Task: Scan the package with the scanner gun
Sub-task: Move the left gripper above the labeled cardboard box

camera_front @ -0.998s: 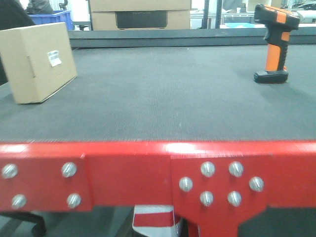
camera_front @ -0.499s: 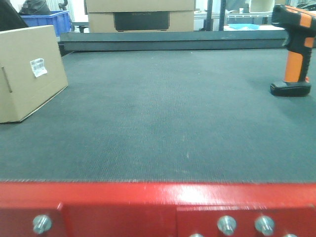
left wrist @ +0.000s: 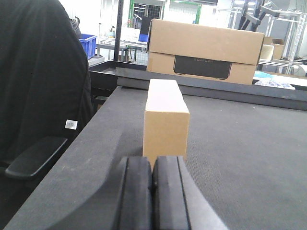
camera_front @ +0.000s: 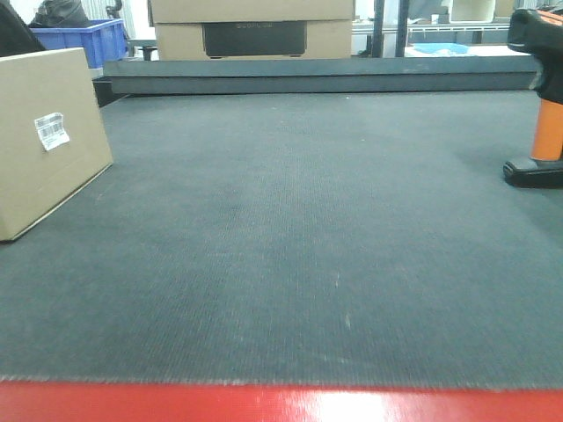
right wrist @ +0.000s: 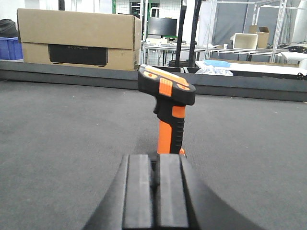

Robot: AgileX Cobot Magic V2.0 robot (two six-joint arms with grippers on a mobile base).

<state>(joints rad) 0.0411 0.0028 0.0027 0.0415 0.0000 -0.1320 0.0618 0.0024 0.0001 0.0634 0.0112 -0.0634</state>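
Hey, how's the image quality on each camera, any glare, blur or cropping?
Front view: glare on the red edge, scanner gun cropped at the right. Left wrist view: package sharp, left gripper slightly soft up close, far background washed out. Right wrist view: evenly lit, scanner gun crisp.

I see a warehouse-style workshop: blue crate upper left, big cardboard carton, metal racking upper right.
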